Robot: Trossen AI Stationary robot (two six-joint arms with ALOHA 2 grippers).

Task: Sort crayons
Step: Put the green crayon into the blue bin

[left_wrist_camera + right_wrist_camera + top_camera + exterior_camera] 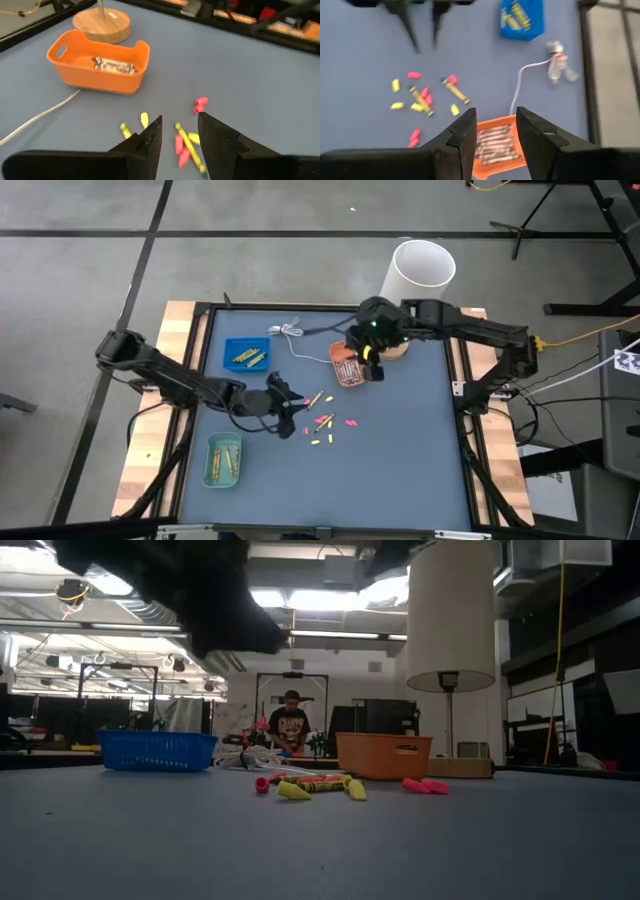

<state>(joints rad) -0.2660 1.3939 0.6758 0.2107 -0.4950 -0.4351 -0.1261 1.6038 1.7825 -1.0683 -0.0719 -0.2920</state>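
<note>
Loose yellow crayons and pink and yellow erasers lie on the blue-grey mat near the table's middle; they also show in the low view [320, 785] and the right wrist view [422, 97]. My left gripper [287, 405] is open just left of them, and in its wrist view [180, 135] a yellow crayon [189, 147] and pink erasers lie beyond the gap. My right gripper [372, 367] is open above the orange tray [497, 147], which holds several crayons. It touches nothing.
A blue tray [246, 353] with yellow crayons sits far left, and a pale green tray [223, 460] with crayons sits near left. A white cable [290, 332] lies at the back. A white lamp [424, 270] on a wooden base [102, 22] stands behind the orange tray. A person [291, 725] is in the room beyond.
</note>
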